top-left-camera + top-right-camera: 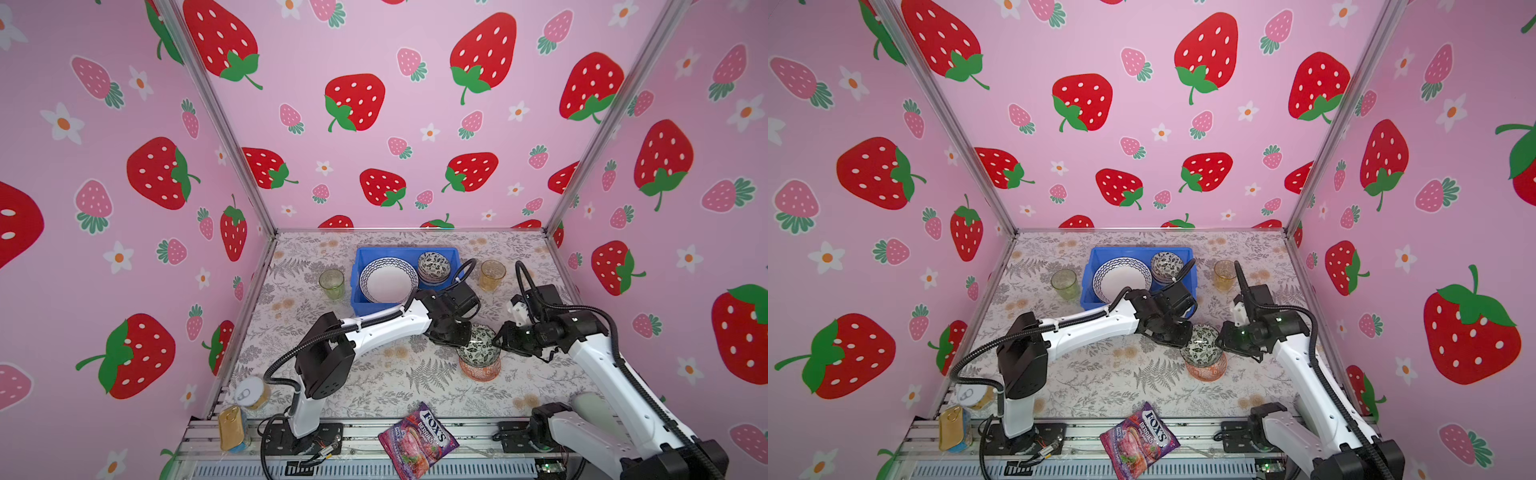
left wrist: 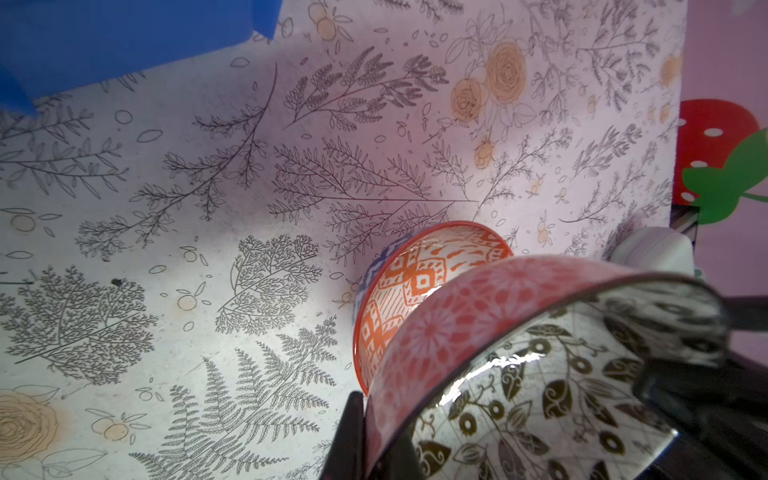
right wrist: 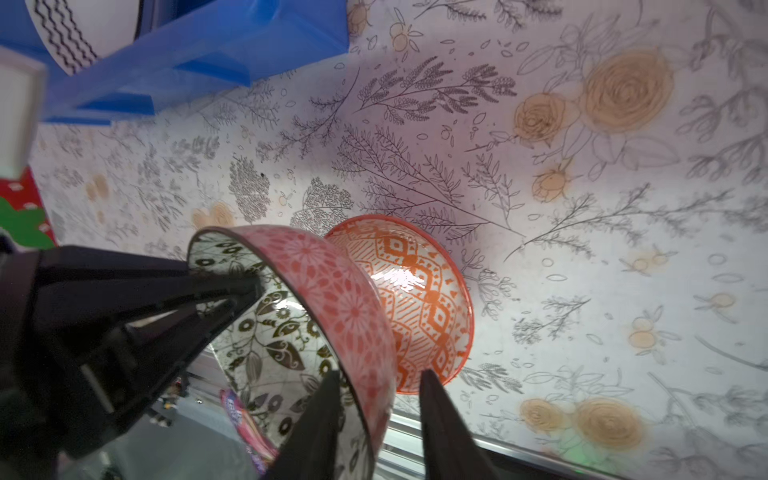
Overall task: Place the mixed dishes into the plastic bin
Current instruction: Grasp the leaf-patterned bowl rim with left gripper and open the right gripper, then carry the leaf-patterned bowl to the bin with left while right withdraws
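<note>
Leaf-patterned bowl [image 1: 478, 345] [image 1: 1202, 345], held above the table [image 1: 374, 374] near its middle, in front of the plastic bin [image 1: 357, 291] and directly over the orange bowl [image 1: 480, 372] [image 1: 1206, 370]; whether the two bowls touch cannot be told. The inside [image 2: 540, 395] is glossy white with black leaves, ringed berries and curling stems. The outside [image 3: 332, 291] is pinkish red with a white lattice of round flower motifs, and the rim is a thin dark line. The leaf-patterned bowl is tilted, with its mouth turned partly toward the front of the table.

Left pincer [image 1: 457, 336] [image 2: 376, 449] is closed tight on the rim, one finger inside the wall and one outside. Right pincer [image 1: 498, 338] [image 3: 382, 424] straddles the opposite rim with its jaws parted; the outer finger [image 3: 440, 419] stands clear of the wall, so it has no hold.

Orange bowl [image 3: 419, 299] stands upright on the table, its inside showing orange diamonds and hatching on white.

The bin, at the back of the table, contains the zigzag-rimmed plate [image 1: 388, 280] and a second black-and-white bowl [image 1: 434, 266]. The green tumbler [image 1: 331, 284] stands left of the bin, the amber tumbler [image 1: 492, 274] right of it.
</note>
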